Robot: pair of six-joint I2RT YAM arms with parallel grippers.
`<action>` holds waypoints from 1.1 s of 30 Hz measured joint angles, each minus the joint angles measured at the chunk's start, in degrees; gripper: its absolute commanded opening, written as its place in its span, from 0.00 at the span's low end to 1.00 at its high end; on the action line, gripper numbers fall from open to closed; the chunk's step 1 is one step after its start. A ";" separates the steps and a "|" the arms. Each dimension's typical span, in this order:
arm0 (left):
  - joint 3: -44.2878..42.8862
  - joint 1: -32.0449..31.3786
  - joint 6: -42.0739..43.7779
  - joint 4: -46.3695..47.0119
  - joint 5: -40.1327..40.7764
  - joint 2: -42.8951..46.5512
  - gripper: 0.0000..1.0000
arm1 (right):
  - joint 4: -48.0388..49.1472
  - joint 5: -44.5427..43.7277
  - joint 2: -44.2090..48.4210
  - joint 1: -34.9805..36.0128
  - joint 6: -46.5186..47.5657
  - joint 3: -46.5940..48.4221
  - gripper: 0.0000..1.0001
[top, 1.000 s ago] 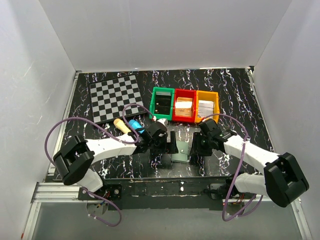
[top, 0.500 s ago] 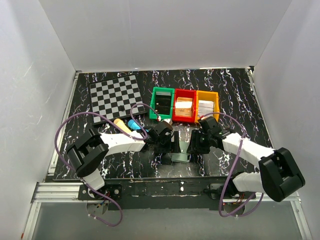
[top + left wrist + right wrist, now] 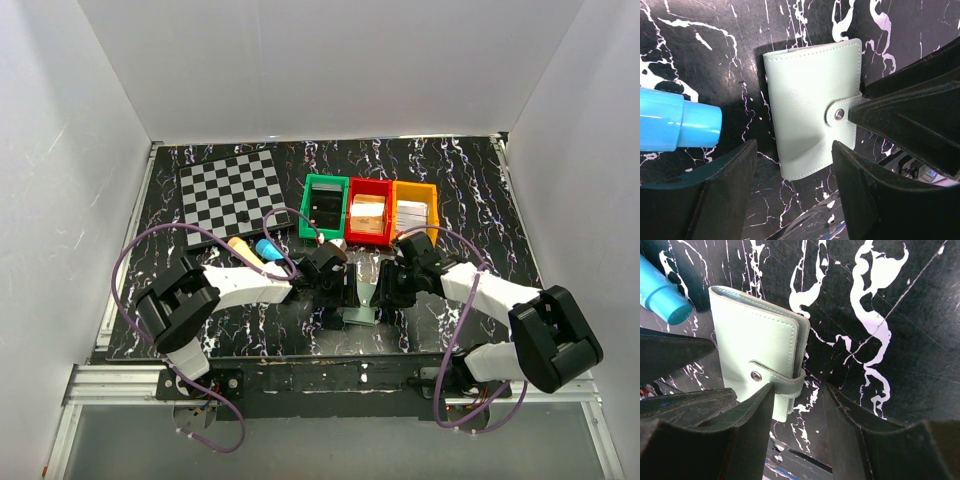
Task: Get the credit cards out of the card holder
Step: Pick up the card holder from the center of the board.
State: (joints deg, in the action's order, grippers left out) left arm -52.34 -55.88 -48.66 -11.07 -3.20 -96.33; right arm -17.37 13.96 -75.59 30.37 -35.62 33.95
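We are looking down at the card holder [image 3: 360,312], which is lying flat and closed on the black marbled surface [image 3: 480,200] near its front edge, between the two arms. Its pale green cover is facing up and the small tab is wrapping round one long edge, snapped down on the stud. The credit cards are hidden inside it.

The left gripper [image 3: 792,150] is hanging right over the holder with its jaws parted. One end of the holder is sitting between the two fingers – the finger on the tab side is meeting the cover's edge, while the other is standing clear of it, with bare surface showing in between. Nothing is being gripped.

The right gripper [image 3: 799,390] is coming in from the opposite side, jaws likewise released. They are straddling the tab edge, one finger lying over the corner of the cover just beside the snap – the other is resting out on the surface.

A blue cylinder [image 3: 675,125] is lying just beside the holder, not touching it. Farther back we are seeing a checkered board [image 3: 232,195] and a row of green [image 3: 325,205], red [image 3: 369,215] and orange [image 3: 413,210] bins.
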 measured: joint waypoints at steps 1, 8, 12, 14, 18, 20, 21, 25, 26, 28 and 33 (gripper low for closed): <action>0.02 -0.11 0.00 0.00 -0.07 0.00 0.61 | 0.07 0.17 -0.07 0.00 0.04 0.00 0.52; 0.48 -0.59 0.04 0.35 -0.22 0.00 0.59 | 1.14 0.98 -0.22 0.00 0.04 0.00 0.52; 0.24 -0.61 0.04 0.35 -0.24 -0.79 0.48 | 1.53 1.20 -0.22 0.00 0.04 0.00 0.52; -0.31 -0.74 0.22 0.35 -0.22 -1.44 0.45 | 1.68 1.22 -0.22 0.00 0.02 0.00 0.52; -0.70 -1.42 0.48 0.37 -0.15 -1.92 0.37 | 2.12 1.33 -0.22 0.00 0.02 0.00 0.52; -0.70 -1.84 0.55 0.20 -0.09 -2.05 0.34 | 2.43 1.66 -0.22 0.00 0.02 0.00 0.52; -0.70 -2.01 0.68 0.17 -0.04 -2.12 0.33 | 2.56 1.75 -0.22 0.00 0.02 0.00 0.52; -0.63 -2.49 0.68 0.09 0.22 -2.14 0.32 | 2.95 2.64 -0.22 0.00 0.04 0.00 0.52; -0.61 -2.54 0.66 0.09 0.31 -2.14 0.32 | 2.99 2.78 -0.22 0.02 0.07 0.00 0.52; -0.35 -2.58 0.61 0.24 0.46 -1.97 0.31 | 3.02 2.95 -0.24 0.07 0.09 0.00 0.52; 1.20 -2.80 -0.02 0.94 0.68 -0.96 0.30 | 2.93 2.27 -0.28 0.24 0.09 0.02 0.52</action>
State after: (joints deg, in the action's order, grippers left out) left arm -51.13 -58.67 -48.69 -10.13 -2.52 -97.30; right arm -14.44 16.23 -75.88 30.61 -35.53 33.98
